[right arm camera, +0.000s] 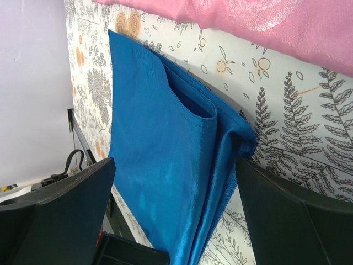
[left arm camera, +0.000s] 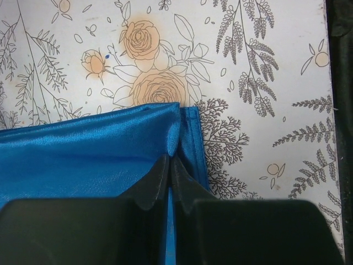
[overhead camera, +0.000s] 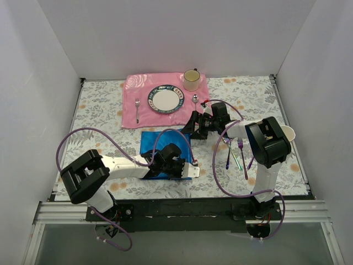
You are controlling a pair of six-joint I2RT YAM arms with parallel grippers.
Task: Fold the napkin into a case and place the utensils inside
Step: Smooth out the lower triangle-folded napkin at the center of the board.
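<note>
Our left gripper (left arm camera: 170,164) pinches a near corner of the napkin (left arm camera: 83,154). Our right gripper (right arm camera: 175,165) straddles its far corner, jaws wide.

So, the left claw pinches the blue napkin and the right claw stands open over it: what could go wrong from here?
The left claw grips only a thin fold at the edge of the napkin; the shiny cloth may slip out when pulled.
The open right claw straddles several loose layers; closing may catch only some, spoiling the fold.
The pink placemat lies close behind; it might get dragged.
</note>
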